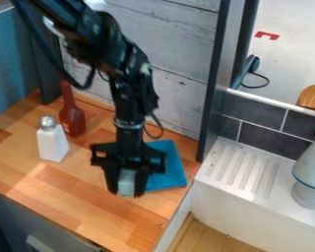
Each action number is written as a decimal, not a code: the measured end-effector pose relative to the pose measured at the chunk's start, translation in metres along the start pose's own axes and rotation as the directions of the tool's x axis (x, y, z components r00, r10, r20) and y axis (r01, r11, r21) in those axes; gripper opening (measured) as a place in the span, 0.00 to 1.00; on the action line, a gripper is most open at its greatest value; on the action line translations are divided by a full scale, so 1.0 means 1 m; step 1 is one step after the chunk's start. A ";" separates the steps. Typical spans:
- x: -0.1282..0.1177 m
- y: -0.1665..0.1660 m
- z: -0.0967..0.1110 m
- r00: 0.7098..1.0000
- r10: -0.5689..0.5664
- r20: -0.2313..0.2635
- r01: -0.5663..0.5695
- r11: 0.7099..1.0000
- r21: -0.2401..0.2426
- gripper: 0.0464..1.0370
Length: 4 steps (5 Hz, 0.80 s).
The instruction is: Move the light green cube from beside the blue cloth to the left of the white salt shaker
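Observation:
The black gripper [126,186] hangs down over the middle of the wooden counter, at the left edge of a folded blue cloth [168,170]. Its two fingers are closed on the sides of a small pale grey object [126,182], whose lower end is close to the counter and cloth. Whether that object touches either surface, I cannot tell. To the left stands a white shaker [52,143] with a silver round top. Behind it is a reddish-brown bottle [72,118] with a long neck, upright near the back wall.
The wooden counter [68,197] ends at a dark upright post [219,81] and a white sink [236,170] with a ridged drainboard on the right. A grey-white faucet-like fixture [311,172] stands at the right edge. Grey wood panelling [176,44] rises behind the arm.

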<state>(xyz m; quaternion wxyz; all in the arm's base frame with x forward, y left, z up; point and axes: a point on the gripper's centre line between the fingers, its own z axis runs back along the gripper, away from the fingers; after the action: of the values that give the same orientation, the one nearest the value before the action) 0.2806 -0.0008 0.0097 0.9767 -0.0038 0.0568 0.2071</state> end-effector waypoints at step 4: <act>0.006 0.133 0.094 0.959 0.261 0.108 -0.245 0.959 -0.142 0.51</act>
<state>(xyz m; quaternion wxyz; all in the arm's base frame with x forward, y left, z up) 0.2424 0.1256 0.1049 0.9414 -0.0456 -0.0178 0.3336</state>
